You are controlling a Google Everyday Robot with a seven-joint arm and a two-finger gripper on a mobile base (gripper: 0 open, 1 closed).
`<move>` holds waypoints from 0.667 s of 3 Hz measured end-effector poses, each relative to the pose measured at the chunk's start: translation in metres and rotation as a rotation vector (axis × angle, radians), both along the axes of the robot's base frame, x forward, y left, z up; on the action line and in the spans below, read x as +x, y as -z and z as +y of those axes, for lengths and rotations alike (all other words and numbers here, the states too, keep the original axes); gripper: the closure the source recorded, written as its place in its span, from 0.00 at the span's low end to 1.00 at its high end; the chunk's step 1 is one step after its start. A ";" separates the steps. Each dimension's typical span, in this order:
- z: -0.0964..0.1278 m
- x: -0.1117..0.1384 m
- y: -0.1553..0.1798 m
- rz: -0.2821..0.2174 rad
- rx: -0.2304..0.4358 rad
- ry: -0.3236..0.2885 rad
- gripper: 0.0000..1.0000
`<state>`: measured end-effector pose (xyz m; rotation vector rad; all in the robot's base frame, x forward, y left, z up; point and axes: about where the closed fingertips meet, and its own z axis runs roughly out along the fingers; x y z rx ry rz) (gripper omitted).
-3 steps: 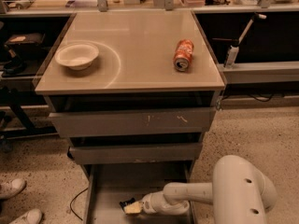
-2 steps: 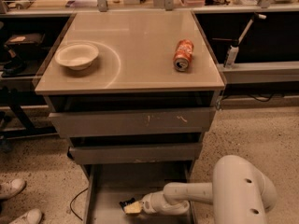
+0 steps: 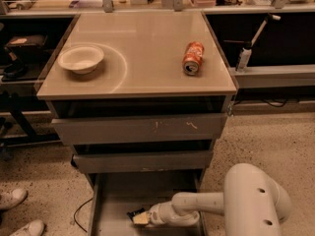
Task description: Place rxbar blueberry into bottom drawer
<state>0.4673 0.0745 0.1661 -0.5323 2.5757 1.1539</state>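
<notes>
The bottom drawer [image 3: 115, 193] is pulled open below the two upper grey drawers, showing its plain grey floor. My gripper [image 3: 140, 217] reaches into it from the right, low over the floor near the front. A small dark flat thing at the fingertips is the rxbar blueberry [image 3: 135, 213], released by the opening gripper on the drawer floor. The white arm [image 3: 251, 205] fills the lower right.
On the cabinet top [image 3: 147, 77] lie an orange soda can [image 3: 192, 58] on its side and a white bowl [image 3: 80, 59]. The two upper drawers [image 3: 140, 129] stick out slightly. A person's white shoes [image 3: 15, 200] stand at the left on the floor. Benches stand behind.
</notes>
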 end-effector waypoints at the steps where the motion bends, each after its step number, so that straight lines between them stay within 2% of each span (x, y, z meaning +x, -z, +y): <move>1: 0.000 0.000 0.000 0.000 0.000 0.000 0.00; 2: 0.000 0.000 0.000 0.000 0.000 0.000 0.00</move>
